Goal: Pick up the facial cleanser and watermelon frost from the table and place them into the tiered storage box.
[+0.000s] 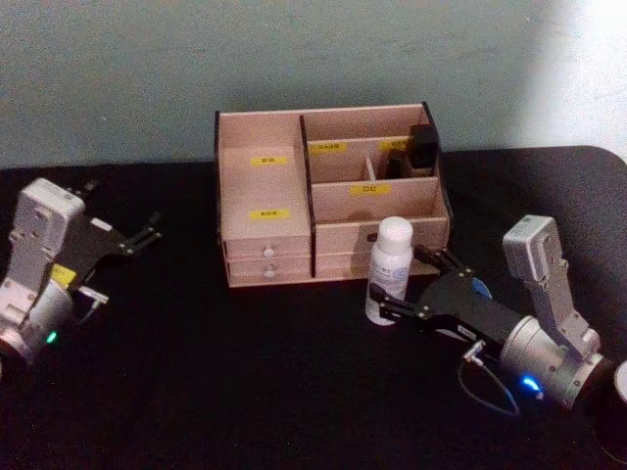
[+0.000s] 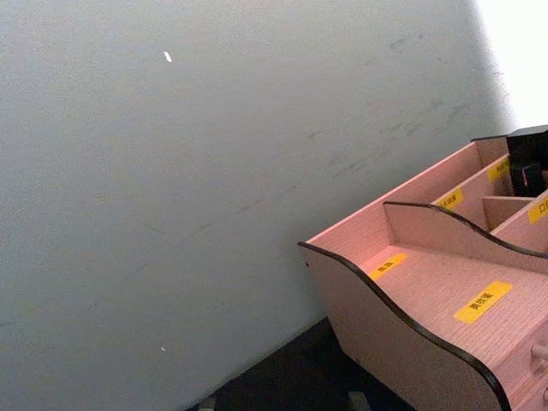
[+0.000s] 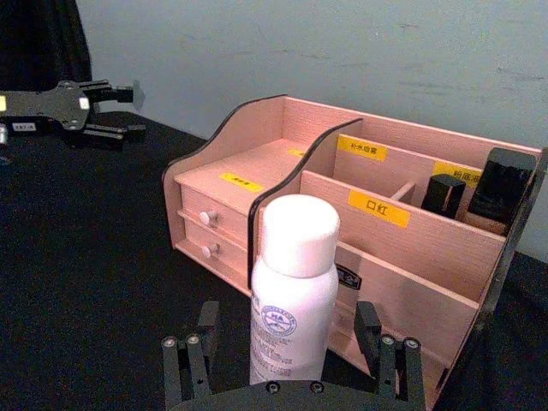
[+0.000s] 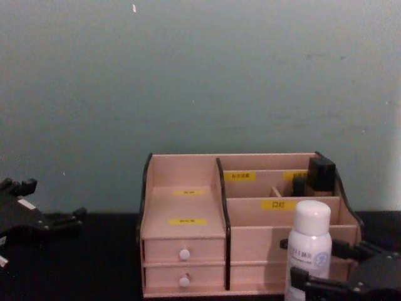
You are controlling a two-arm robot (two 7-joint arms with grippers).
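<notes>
Black cloth is covering the table [image 1: 196, 382], and a flat grey-green wall [image 4: 188, 75] is rising behind it. Against that wall a storage box [image 1: 257, 135] of pale wood is standing, its thin panels edged in dark trim, with yellow labels [image 1: 268, 212] on the stepped shelves and two small drawers with white knobs [image 1: 266, 253] at the lower left. The white bottle [image 1: 390, 274], a smooth cylinder with a rounded cap, is standing upright on the cloth just in front of the box's right half. The right gripper [image 1: 405, 284] is reaching in from the right with its fingers spread, one on each side of the bottle; the right wrist view is showing a gap between each finger [image 3: 390, 364] and the bottle's body, plus a round blue logo [image 3: 278, 321] that the head view is leaving unclear. That same wrist view is also making out two dark upright items [image 3: 479, 184] in the box's back right compartment. From the head, a sliver of blue lid [image 1: 478, 286] is peeking out just behind the right gripper, mostly hidden. The left gripper [image 1: 150, 229] is hanging over the table's left side, well apart from the box, fingers parted and holding nothing. Its wrist camera is catching the box's wavy, dark-edged side panel against the wall.
</notes>
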